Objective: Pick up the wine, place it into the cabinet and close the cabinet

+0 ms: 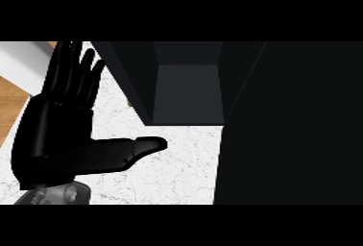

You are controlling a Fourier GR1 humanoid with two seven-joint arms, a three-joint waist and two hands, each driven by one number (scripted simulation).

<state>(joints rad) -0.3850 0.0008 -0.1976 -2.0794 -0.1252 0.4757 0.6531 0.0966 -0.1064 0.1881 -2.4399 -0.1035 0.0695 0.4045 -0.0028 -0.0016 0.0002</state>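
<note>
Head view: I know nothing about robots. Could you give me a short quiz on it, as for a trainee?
1. True or false: the left hand has straight fingers and holds nothing.
2. The counter is: A white, B red, C green?
3. Fill in: the dark cabinet lies to the hand's ____ in this view.

Key: 1 true; 2 A; 3 right.

A white, grey-speckled counter [177, 166] lies beneath the robot hand [56, 139] and stretches out to its right, while a brown wooden surface [10, 103] shows just past its left edge.
</note>
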